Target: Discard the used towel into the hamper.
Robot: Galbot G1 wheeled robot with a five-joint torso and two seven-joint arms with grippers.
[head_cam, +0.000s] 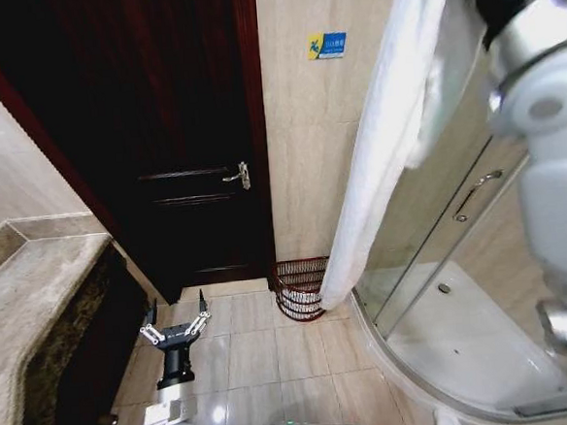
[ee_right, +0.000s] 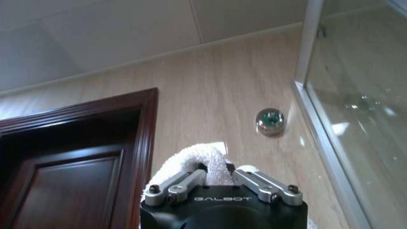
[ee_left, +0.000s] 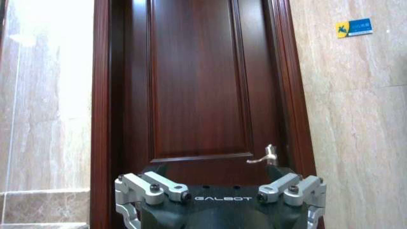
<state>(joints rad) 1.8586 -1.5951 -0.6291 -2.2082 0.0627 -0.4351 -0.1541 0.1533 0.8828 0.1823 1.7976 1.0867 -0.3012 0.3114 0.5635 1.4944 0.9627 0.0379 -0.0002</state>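
High at the upper right of the head view, the towel (head_cam: 376,138) hangs from the right gripper (ee_right: 219,180), whose fingers are closed on a bunched fold of it; the wrist view shows the white terry cloth pinched between the two fingers. From that grip the towel falls as one long drape, its long axis running down and slightly toward the robot's left, and its lower end points at the floor beside the hamper (head_cam: 302,289). That end seems to sit just at the hamper's right rim rather than inside it, though whether it touches the wire I cannot tell.

The hamper stands upright on the floor tiles against the wall, between the dark door (head_cam: 161,133) and the curved shower glass (head_cam: 459,220), mouth facing up.

To do this step well, I judge the arm should carry the towel a little further left so its tail hangs over the open mouth, then lower it so the cloth folds down into the hamper before letting go; dropped from this height it could slide over the rim.

The left gripper (head_cam: 176,330) waits well above the floor, fingers spread and holding nothing.
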